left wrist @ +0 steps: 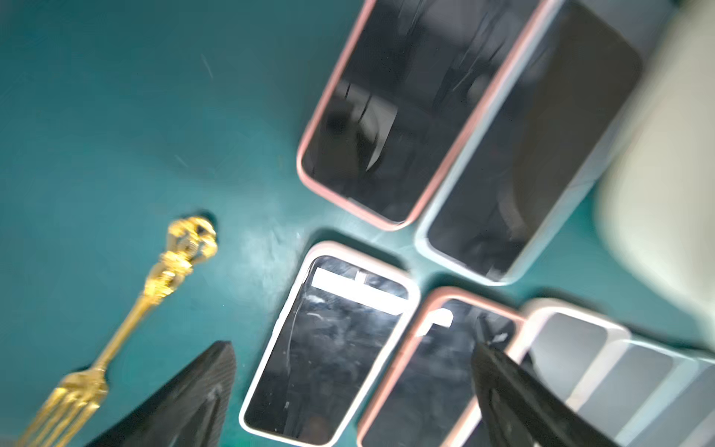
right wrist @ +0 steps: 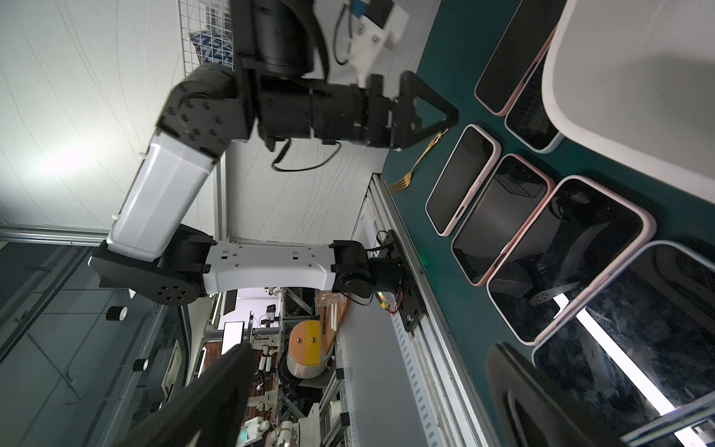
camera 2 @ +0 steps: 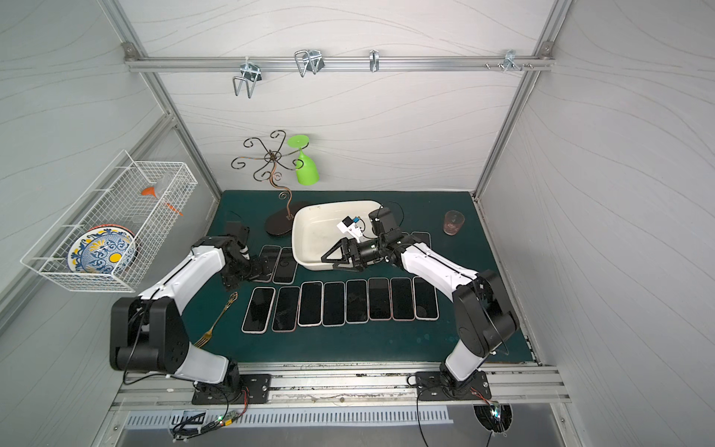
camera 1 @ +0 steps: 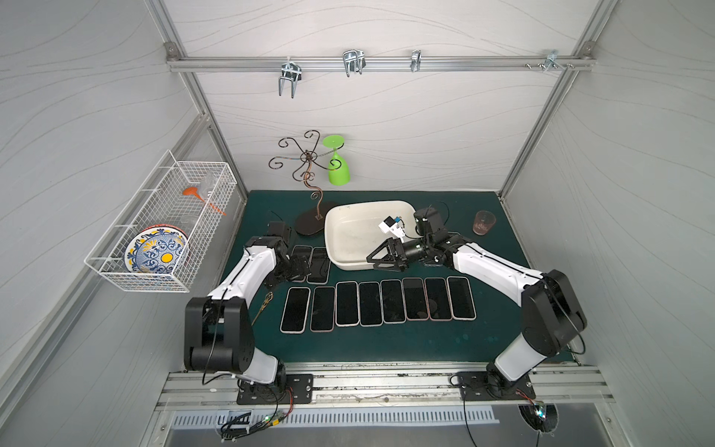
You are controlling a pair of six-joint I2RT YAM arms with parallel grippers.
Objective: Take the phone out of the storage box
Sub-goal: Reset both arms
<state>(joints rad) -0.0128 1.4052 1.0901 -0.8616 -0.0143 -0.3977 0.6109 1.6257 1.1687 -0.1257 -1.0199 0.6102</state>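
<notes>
The cream-white storage box stands at the back middle of the green mat; its visible floor is bare, and my right wrist hides its right part. Several dark-screened phones lie in a row in front of it, and two more phones lie at its left. My left gripper hangs open over those two, and in the left wrist view its open jaws straddle a white-cased phone. My right gripper lies on its side above the box's near rim, open and empty, as the right wrist view also shows.
A gold fork lies on the mat beside my left arm. A curly metal stand holding a green glass rises behind the box. A pink tumbler stands at the back right. A wire basket with a patterned plate hangs on the left wall.
</notes>
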